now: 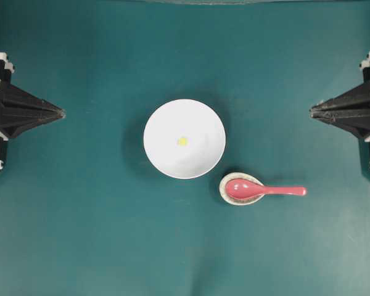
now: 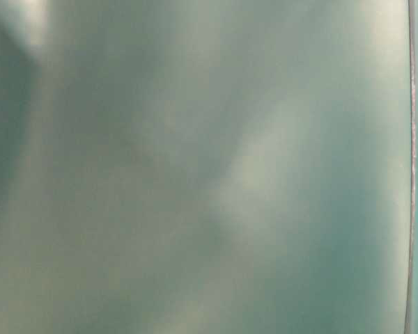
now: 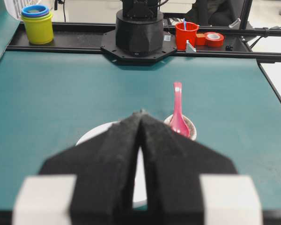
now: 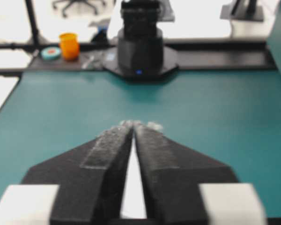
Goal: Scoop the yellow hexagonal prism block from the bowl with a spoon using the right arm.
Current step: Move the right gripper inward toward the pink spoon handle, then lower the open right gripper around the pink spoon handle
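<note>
Our right pincer (image 1: 312, 111) sits at the right edge of the overhead frame with its tips drawn together to a point, holding nothing; its own wrist view shows the tips meeting with only a thin sliver of light behind them. The left pincer (image 1: 61, 113) mirrors it at the left edge, likewise together and empty.

The step in hand, as we judge it, is fetching the spoon (image 1: 263, 189). Its pink-red scoop rests in a small speckled dish (image 1: 225, 185) at lower centre-right, and the handle points right, toward our right arm, lying clear of the dish. We should spread the pincer first, come down over the handle's outer half and close across its narrow width, keeping the scoop level so it can later slide under the yellow hexagonal prism block (image 1: 182, 141), which lies near the middle of the white bowl (image 1: 166, 117). The bowl stands just beside the dish on the green bench (image 1: 80, 234).

The table-level view is a blurred green wash, with only a white sliver at its right edge. The right wrist view shows neither spoon nor block.
</note>
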`<state>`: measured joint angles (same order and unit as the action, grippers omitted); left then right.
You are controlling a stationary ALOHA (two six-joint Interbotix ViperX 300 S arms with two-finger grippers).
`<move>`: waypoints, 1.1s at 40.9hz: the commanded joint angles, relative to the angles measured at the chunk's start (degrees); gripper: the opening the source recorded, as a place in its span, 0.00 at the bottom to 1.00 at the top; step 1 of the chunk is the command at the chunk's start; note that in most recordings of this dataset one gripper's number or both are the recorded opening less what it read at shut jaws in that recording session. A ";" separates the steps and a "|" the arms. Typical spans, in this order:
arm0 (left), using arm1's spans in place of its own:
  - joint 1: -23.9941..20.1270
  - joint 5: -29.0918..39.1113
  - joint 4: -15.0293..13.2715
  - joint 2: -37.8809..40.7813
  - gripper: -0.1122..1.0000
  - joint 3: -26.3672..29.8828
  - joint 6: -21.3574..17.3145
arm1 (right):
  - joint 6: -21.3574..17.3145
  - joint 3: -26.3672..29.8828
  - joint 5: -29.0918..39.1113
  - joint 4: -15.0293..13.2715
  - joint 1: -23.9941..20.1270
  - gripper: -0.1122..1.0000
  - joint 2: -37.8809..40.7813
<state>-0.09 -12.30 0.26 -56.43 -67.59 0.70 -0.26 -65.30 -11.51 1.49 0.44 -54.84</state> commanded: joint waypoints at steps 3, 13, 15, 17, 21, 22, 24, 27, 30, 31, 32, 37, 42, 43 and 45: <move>-0.18 -0.53 0.09 0.18 0.10 1.58 0.00 | -0.35 1.41 -0.18 0.18 0.09 0.44 0.26; -0.18 -0.53 0.09 0.26 0.10 1.58 0.00 | -1.23 1.32 0.09 0.18 0.09 0.53 0.44; -0.18 -0.53 0.09 0.18 0.10 1.58 0.00 | -1.41 1.32 0.26 0.09 0.09 0.53 0.53; -0.18 -0.53 0.09 0.26 0.10 1.58 0.00 | -1.67 1.23 0.35 0.09 0.09 0.53 0.62; -0.09 -0.53 0.09 0.26 0.10 1.58 0.00 | -2.46 0.97 0.35 0.18 0.09 0.53 1.76; -0.09 -0.53 0.09 0.26 0.10 1.58 0.00 | -2.72 0.79 0.35 0.09 0.09 0.53 2.11; -0.09 -0.53 0.09 0.26 0.10 1.58 0.00 | -2.99 0.70 0.35 0.09 0.09 0.53 2.81; -0.18 -0.53 0.09 0.26 0.10 1.58 0.00 | -3.25 0.26 0.00 0.18 0.09 0.53 4.13; -0.18 -0.53 0.09 0.26 0.10 1.58 0.00 | -3.78 -0.09 -0.18 0.18 0.09 0.53 5.63; -0.09 -0.53 0.09 0.26 0.10 1.58 0.00 | -4.04 -0.18 -0.44 0.18 0.09 0.53 6.33; -0.18 -0.53 0.09 0.26 0.10 1.58 0.00 | -4.31 -0.35 -0.70 0.18 0.09 0.53 7.12; -0.18 -0.53 0.09 0.26 0.10 1.58 0.00 | -5.54 -1.14 -2.72 0.18 0.09 0.53 10.55; -0.18 -0.53 0.18 0.18 0.10 1.58 0.00 | -6.86 -2.64 -6.77 0.09 -0.88 0.53 14.50; -0.09 -0.53 0.09 0.26 0.10 1.49 0.00 | -7.03 -2.90 -7.47 0.09 -1.05 0.53 15.12; -0.18 -0.53 0.18 0.26 0.10 1.58 0.00 | -7.29 -3.69 -9.49 0.18 -1.85 0.53 16.70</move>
<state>-0.09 -12.30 0.26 -56.43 -67.59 0.70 -7.38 -68.82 -18.02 1.49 -0.26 -40.08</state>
